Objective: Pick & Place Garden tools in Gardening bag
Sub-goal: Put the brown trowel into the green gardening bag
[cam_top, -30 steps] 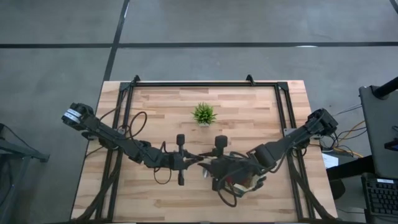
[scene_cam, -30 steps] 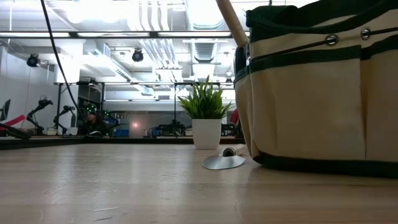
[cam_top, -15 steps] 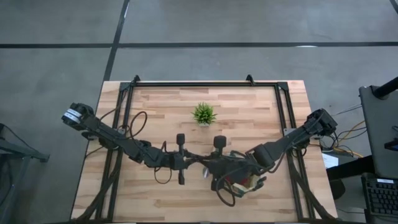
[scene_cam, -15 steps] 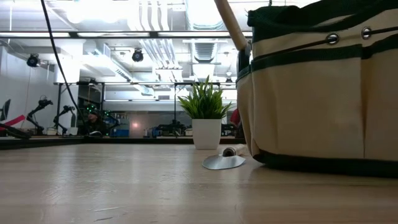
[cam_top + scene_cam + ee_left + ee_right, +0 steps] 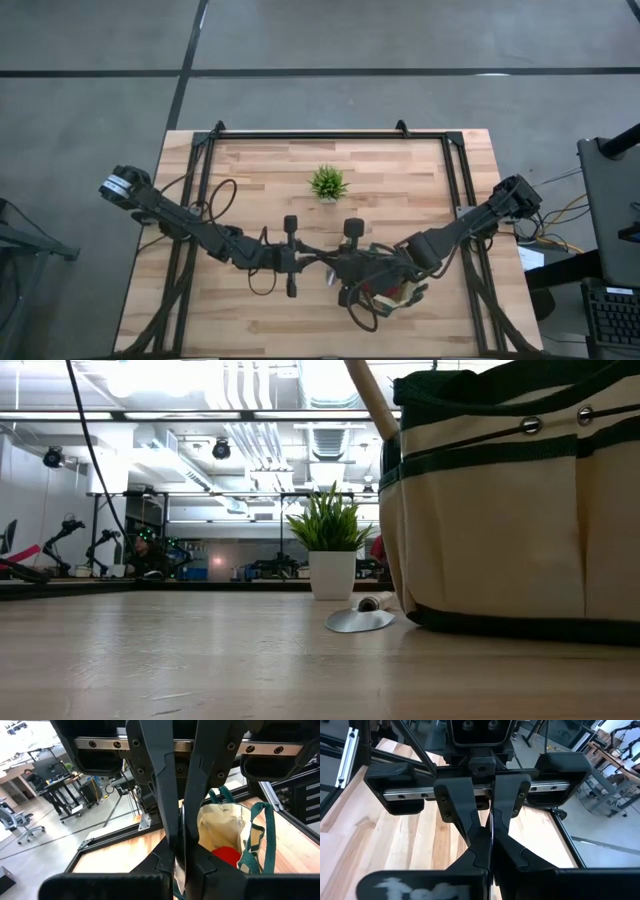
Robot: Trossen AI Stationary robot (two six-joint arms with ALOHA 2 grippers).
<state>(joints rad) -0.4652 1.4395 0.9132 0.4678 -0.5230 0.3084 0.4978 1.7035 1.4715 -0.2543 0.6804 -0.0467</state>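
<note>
My left gripper (image 5: 318,264) and right gripper (image 5: 338,266) meet tip to tip in mid-air, just left of the olive-tan gardening bag (image 5: 385,288). Both are shut on a trowel, seen as a thin metal edge (image 5: 491,827) between the fingers. Its wooden handle (image 5: 370,400) slants down toward the bag's rim (image 5: 420,385). The bag stands on the table and holds a red item (image 5: 227,855). A second silver trowel (image 5: 360,620) lies flat on the table beside the bag's base. My left gripper pinches the trowel's thin metal blade (image 5: 181,840) between its two fingers, seen edge-on. The fingers come level from the table's left. The trowel is lifted clear of the table, with its handle slanting down toward the bag. My right gripper pinches the same thin blade (image 5: 491,827) between its two fingers, directly opposite the left gripper's fingers (image 5: 455,800). It comes from the table's right, slanting a little downward.
A small spiky green plant in a white pot (image 5: 328,184) stands at the table's far middle. A black frame (image 5: 330,135) runs along the far and side edges. Bare wood lies at the near left (image 5: 200,320).
</note>
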